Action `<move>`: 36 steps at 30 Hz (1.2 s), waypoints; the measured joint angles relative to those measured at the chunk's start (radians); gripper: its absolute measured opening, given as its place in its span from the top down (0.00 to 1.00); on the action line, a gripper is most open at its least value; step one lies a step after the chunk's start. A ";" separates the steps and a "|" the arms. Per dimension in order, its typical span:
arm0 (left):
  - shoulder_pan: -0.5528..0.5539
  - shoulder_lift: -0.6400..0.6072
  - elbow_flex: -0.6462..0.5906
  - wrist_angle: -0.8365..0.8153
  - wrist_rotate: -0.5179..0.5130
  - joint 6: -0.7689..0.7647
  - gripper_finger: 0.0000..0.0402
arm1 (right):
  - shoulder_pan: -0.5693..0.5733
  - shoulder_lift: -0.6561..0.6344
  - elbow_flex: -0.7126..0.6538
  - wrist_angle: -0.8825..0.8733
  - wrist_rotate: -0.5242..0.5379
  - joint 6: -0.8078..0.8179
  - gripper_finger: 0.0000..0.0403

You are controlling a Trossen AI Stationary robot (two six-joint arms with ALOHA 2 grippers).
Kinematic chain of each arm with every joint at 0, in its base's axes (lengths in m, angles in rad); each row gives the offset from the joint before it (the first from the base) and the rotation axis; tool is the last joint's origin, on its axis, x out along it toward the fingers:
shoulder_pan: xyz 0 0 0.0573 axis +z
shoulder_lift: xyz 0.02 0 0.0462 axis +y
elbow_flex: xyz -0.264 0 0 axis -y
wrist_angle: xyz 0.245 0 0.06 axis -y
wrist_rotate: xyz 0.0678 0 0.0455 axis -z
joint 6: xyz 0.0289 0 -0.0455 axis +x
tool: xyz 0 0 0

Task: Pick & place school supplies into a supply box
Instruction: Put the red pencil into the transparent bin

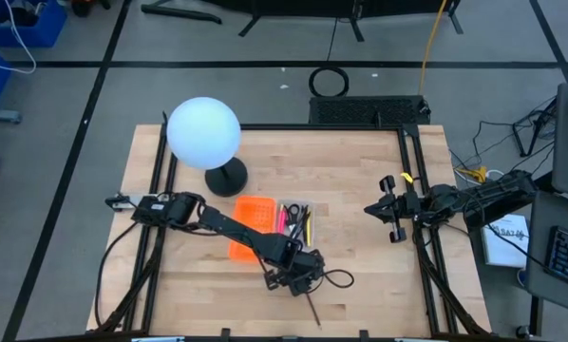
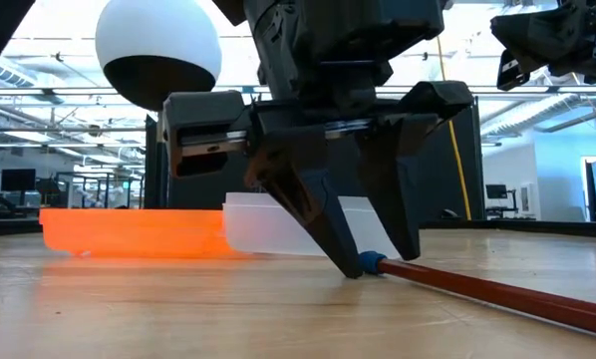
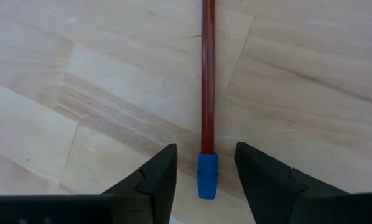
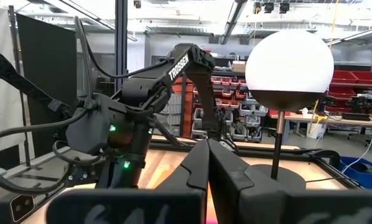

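A red pencil [image 3: 207, 93] with a blue cap [image 3: 207, 174] lies flat on the wooden table, also in the high view [image 1: 312, 306] and the low view [image 2: 497, 291]. My left gripper [image 3: 206, 171] is open and points down, with one finger on each side of the capped end and a gap on both sides; its tips are at table level [image 2: 383, 261]. The supply box is just beyond it: an orange gridded panel [image 1: 251, 228] joined to a clear tray [image 1: 295, 220] that holds pink, yellow and dark pens. My right gripper [image 1: 371, 208] is shut and waits above the table's right edge.
A white globe lamp [image 1: 203, 133] on a black round base [image 1: 225, 178] stands at the far left, close to the orange panel. A dark loop [image 1: 336, 278] lies right of my left gripper; what it is I cannot tell. Bare wood lies between the two arms.
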 joint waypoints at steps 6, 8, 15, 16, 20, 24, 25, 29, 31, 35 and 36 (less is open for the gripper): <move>0.003 0.016 -0.002 -0.011 0.014 -0.008 0.70 | 0.000 0.003 0.000 -0.001 0.000 0.000 1.00; 0.002 0.017 -0.002 -0.013 0.016 -0.008 0.77 | 0.000 0.003 0.000 0.000 0.000 0.000 1.00; -0.003 0.018 -0.003 -0.010 0.007 -0.032 0.97 | 0.000 0.003 0.000 0.000 0.000 0.000 1.00; -0.005 0.018 -0.003 -0.010 0.003 -0.033 0.96 | 0.000 0.003 0.000 0.000 0.000 0.000 1.00; -0.025 0.020 0.022 -0.031 -0.015 -0.006 0.92 | 0.000 0.003 0.000 0.000 0.000 0.000 1.00; -0.054 0.025 0.097 -0.100 -0.066 -0.004 0.94 | 0.000 0.003 0.000 0.000 0.000 0.000 1.00; -0.062 0.029 0.121 -0.118 -0.068 -0.006 0.96 | 0.000 0.003 0.000 0.000 0.000 0.000 1.00; -0.094 0.027 0.222 -0.204 -0.068 -0.026 0.97 | 0.000 0.003 0.000 0.000 0.000 0.000 1.00; -0.106 0.023 0.262 -0.236 -0.076 -0.018 0.96 | 0.000 0.003 0.000 0.000 0.000 0.000 1.00; -0.129 0.027 0.290 -0.275 -0.141 0.038 0.97 | 0.000 0.003 0.000 0.001 0.000 0.008 1.00; -0.133 0.028 0.299 -0.285 -0.171 0.041 0.98 | 0.000 0.003 0.000 0.001 0.000 0.008 1.00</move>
